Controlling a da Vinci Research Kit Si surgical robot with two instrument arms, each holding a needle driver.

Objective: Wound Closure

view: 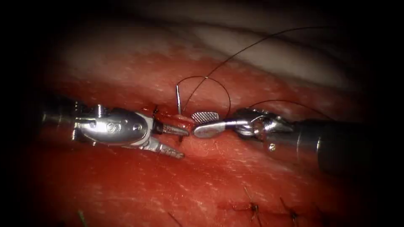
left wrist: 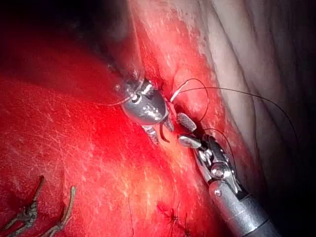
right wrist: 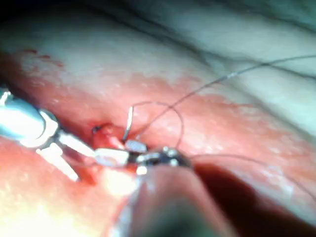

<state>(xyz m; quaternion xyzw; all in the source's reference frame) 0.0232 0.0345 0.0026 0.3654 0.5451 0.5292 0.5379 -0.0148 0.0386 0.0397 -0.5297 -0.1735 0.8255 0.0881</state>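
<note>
The curved needle (view: 178, 99) stands upright in the tissue (view: 219, 176) at the cut, one end sticking up and the tip coming out again at my left tool's jaws, only the middle buried. Neither tool holds it. My left tool (view: 185, 143) comes in from the left with its jaws open around the needle's emerging tip, the raised tissue lip beyond the upper jaw. My right tool (view: 194, 125) faces it from the right, jaws open and holding nothing, its tips close to the needle's base. Dark thread (view: 210, 80) loops from the needle's free end and runs off up to the right. The needle (left wrist: 177, 91) (right wrist: 129, 123) also shows in both wrist views.
Two finished stitches (view: 253, 207) (view: 291, 215) with short cut ends sit in the tissue toward the front. A pale fatty band (view: 273, 54) lies behind the cut. Red fluid wets the tissue around the tools.
</note>
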